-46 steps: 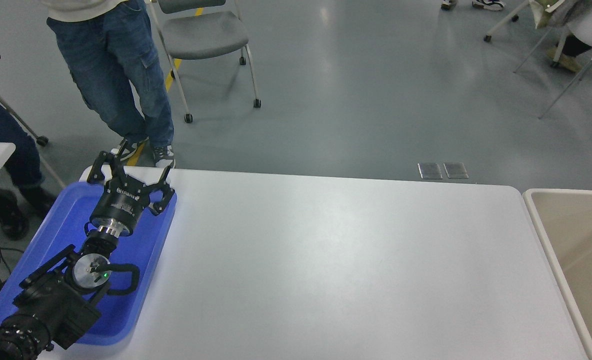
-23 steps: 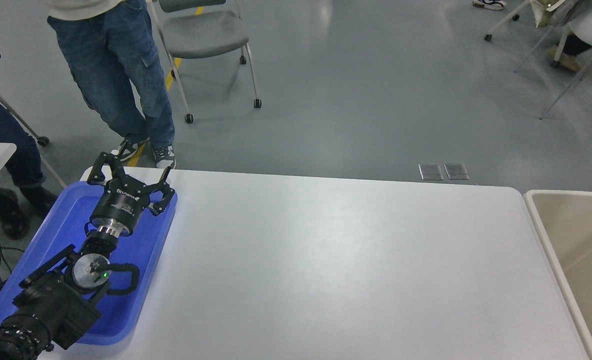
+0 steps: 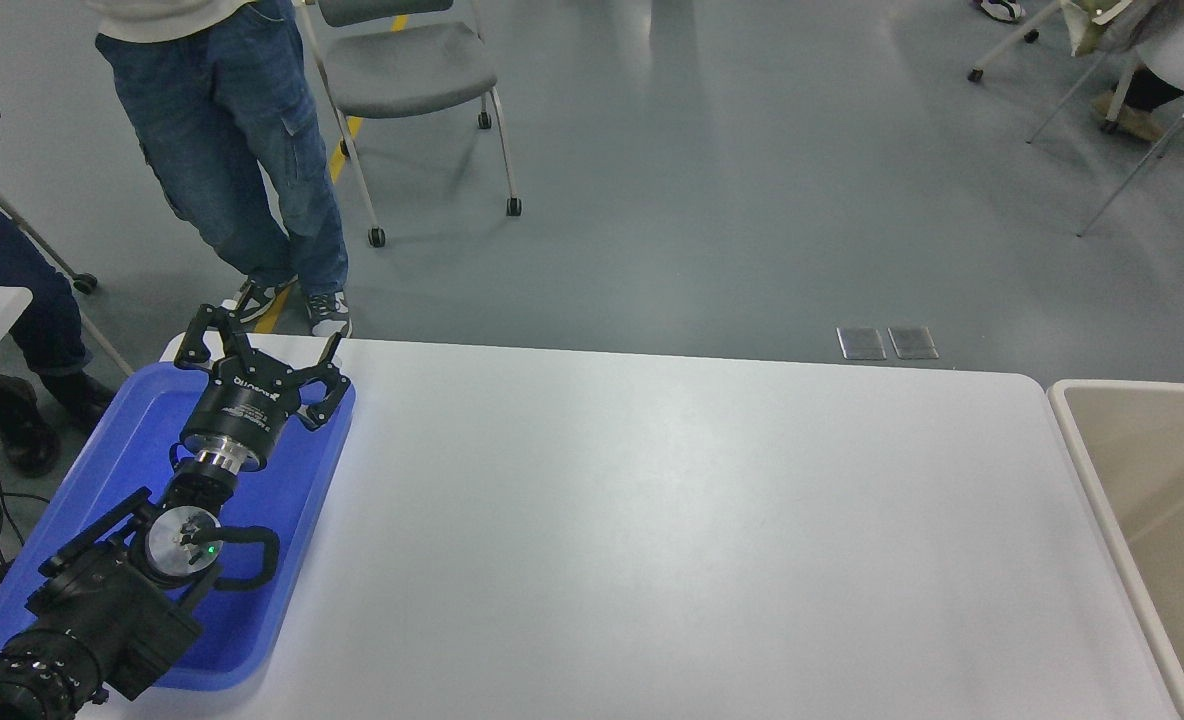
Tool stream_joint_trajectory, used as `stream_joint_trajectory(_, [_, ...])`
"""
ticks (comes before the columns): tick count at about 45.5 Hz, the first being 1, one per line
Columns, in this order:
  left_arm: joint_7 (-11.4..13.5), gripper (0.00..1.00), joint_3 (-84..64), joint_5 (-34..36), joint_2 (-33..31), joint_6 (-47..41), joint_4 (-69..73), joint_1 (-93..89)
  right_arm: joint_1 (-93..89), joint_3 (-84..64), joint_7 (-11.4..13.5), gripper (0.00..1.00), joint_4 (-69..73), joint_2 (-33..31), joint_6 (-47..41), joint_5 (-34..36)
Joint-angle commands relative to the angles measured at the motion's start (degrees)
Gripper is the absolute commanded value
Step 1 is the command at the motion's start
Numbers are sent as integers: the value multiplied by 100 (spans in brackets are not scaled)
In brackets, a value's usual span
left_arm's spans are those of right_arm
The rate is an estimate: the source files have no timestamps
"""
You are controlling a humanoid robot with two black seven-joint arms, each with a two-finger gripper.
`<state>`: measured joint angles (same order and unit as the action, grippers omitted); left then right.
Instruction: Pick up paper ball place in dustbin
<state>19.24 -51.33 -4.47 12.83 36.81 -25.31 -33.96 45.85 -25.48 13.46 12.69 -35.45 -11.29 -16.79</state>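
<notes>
No paper ball is showing anywhere on the white surface point(image 3: 652, 520), so which way it lies from either pincer cannot be told. The dustbin point(image 3: 1072, 440) is sitting at the surface's right end. The left pincer point(image 3: 257, 345) is hanging spread wide over the blue tray point(image 3: 282, 560) at the surface's left end, arm parked. The right arm is out of view.

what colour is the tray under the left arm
Blue, seen in the head view: the tray is a solid bright blue.
</notes>
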Motion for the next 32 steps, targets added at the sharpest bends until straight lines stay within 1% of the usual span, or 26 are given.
stream_joint_trajectory(1, [0,100,0,-2,0,2,0,-5,-621,535,-10,0,-452,469,803,0])
stream_joint_trajectory(16, [0,100,0,-2,0,-7,0,3,-788,580,-10,0,-663,961,1173,0])
stream_joint_trajectory(21, [0,100,0,-2,0,2,0,-5,-806,580,-10,0,-672,961,1208,0])
stream_joint_trajectory(23, [0,100,0,-2,0,2,0,-5,-797,571,-10,22,-680,952,1252,0])
stream_joint_trajectory(26, [0,100,0,-2,9,2,0,-5,-771,562,-10,62,-689,935,1506,0])
stream_joint_trajectory(27, [0,100,0,-2,0,2,0,-5,-754,571,-10,73,-681,926,1602,0])
stream_joint_trajectory(28, [0,100,0,-2,0,2,0,-5,-745,571,-10,82,-680,935,1690,0])
stream_joint_trajectory(29, [0,100,-9,-2,0,2,0,-5,-736,571,-10,88,-672,935,1778,0])
stream_joint_trajectory(30, [0,100,0,-2,0,2,0,-5,-736,571,-10,90,-672,935,1840,0])
stream_joint_trajectory(32, [0,100,0,-2,0,2,0,-5,-736,580,-10,92,-663,935,1893,0])
